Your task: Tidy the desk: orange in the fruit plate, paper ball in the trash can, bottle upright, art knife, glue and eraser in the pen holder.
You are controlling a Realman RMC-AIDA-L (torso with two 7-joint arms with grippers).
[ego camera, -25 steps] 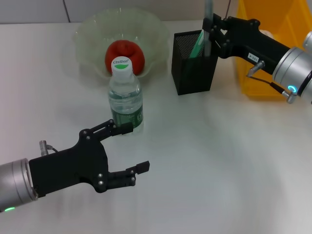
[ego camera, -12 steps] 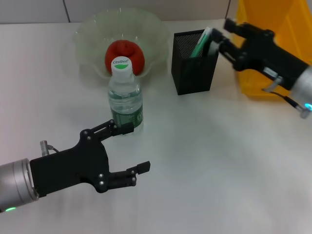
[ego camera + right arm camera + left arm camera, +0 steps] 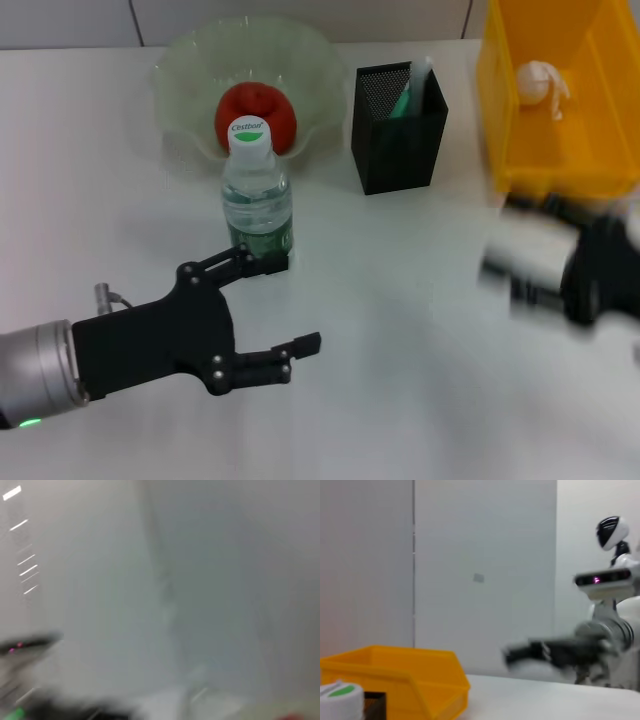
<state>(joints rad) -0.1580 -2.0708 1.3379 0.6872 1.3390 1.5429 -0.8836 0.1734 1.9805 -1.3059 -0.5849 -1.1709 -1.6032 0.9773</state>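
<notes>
The bottle [image 3: 257, 205] stands upright on the desk [image 3: 400, 400], its cap [image 3: 340, 700] low in the left wrist view. Just in front of the bottle, my left gripper [image 3: 292, 303] hangs open and holds nothing. The orange [image 3: 255, 112] lies in the fruit plate [image 3: 180, 80]. In the pen holder [image 3: 398, 140] stand the green art knife [image 3: 403, 100] and the grey glue [image 3: 421, 85]. The paper ball [image 3: 540, 82] rests in the yellow trash can [image 3: 560, 150]. My right gripper [image 3: 560, 268] is a blur at the right, in front of the can. The eraser is hidden.
The trash can [image 3: 395, 680] also fills the low part of the left wrist view, with the blurred right arm [image 3: 560, 652] beyond it. A wall rises behind the desk. The right wrist view is too smeared to read.
My right gripper has left the glue in the pen holder and swung back toward the near right, uncovering the trash can. The left gripper barely moved.
</notes>
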